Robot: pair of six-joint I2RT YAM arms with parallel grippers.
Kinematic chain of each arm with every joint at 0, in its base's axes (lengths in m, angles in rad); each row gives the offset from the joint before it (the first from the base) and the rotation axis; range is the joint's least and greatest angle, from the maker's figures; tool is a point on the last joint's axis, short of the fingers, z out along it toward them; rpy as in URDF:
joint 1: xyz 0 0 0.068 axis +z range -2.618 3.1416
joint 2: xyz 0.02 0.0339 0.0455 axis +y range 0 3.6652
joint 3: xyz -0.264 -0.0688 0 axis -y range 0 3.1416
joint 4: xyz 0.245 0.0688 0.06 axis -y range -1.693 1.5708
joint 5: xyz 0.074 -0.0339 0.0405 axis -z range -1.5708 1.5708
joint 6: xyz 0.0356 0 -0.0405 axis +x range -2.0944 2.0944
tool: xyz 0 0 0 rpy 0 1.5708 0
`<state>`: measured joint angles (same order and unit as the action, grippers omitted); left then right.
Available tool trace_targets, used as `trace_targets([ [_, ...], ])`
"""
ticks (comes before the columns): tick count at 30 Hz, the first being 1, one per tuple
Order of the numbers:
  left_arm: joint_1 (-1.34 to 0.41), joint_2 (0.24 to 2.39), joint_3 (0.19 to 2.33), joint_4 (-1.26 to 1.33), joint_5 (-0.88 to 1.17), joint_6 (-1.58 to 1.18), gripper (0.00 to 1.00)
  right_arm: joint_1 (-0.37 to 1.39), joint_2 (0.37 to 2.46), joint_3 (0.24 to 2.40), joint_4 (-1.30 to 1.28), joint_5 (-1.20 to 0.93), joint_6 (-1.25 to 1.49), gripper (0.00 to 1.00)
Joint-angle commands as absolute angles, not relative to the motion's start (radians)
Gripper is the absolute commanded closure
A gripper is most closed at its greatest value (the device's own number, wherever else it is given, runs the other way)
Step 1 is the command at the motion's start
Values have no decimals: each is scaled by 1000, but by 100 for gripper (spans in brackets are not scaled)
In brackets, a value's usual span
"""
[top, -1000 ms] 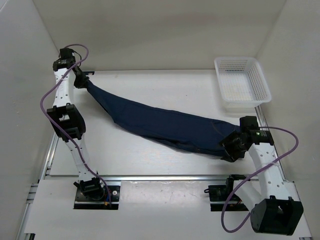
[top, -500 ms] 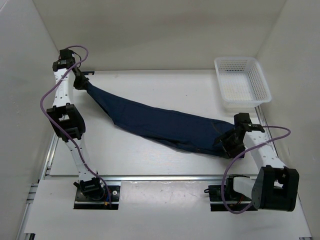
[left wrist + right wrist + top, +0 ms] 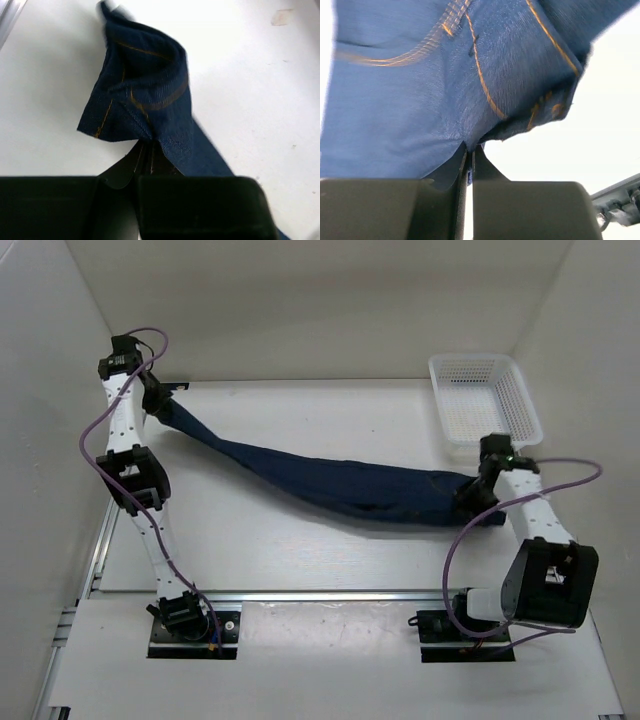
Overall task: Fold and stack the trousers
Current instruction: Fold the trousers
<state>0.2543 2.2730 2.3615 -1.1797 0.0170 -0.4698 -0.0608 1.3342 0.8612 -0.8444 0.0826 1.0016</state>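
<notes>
Two closed grippers span the trousers [image 3: 340, 485]: the left gripper [image 3: 163, 408] pinches one end at the far left corner of the tabletop [image 3: 300, 410], the right gripper [image 3: 468, 498] the other end by the right edge; the long axis runs diagonally between them.

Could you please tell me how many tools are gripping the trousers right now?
2. The left tool pinches the trousers at their far-left end; the right tool is shut on their right end, near the white basket.

White mesh basket [image 3: 484, 450] stands upright at the far right corner of my table [image 3: 330, 420]. Metal rail [image 3: 320, 593] runs along the near edge.
</notes>
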Motion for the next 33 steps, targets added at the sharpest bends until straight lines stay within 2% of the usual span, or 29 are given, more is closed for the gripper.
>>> trace_targets([
  [1,256,2353,2598,-1262,93,-457,90,-133,1296,1154,-871,254,884,100],
  [3,279,2342,2681,-1247,138,-488,90,-190,1296,1265,-906,285,856,100],
  [5,313,2252,2576,-1150,190,-526,90,-218,1296,1369,-928,297,821,100],
  [8,334,2169,2499,-1111,213,-537,90,-232,1270,1397,-950,318,810,100],
  [11,344,2148,2410,-1111,204,-512,90,-250,1220,1298,-950,328,801,100],
  [19,363,2088,1897,-1017,63,-479,90,-250,1083,931,-950,264,864,100],
  [22,374,2098,1832,-1005,51,-498,90,-250,1058,855,-950,264,874,100],
  [28,396,2076,1767,-1005,-31,-499,90,-250,1028,836,-968,264,864,100],
  [29,406,2075,1753,-1005,-40,-508,90,-250,1016,836,-968,264,850,96],
  [30,407,2065,1737,-1015,-40,-508,78,-250,1015,836,-980,264,850,85],
  [31,417,2050,1727,-1015,-40,-508,57,-250,1015,836,-991,264,839,76],
  [32,428,2040,1709,-1015,-54,-508,34,-250,1003,847,-1000,274,839,62],
  [33,428,2031,1700,-1015,-54,-508,16,-250,990,860,-1012,290,828,39],
])
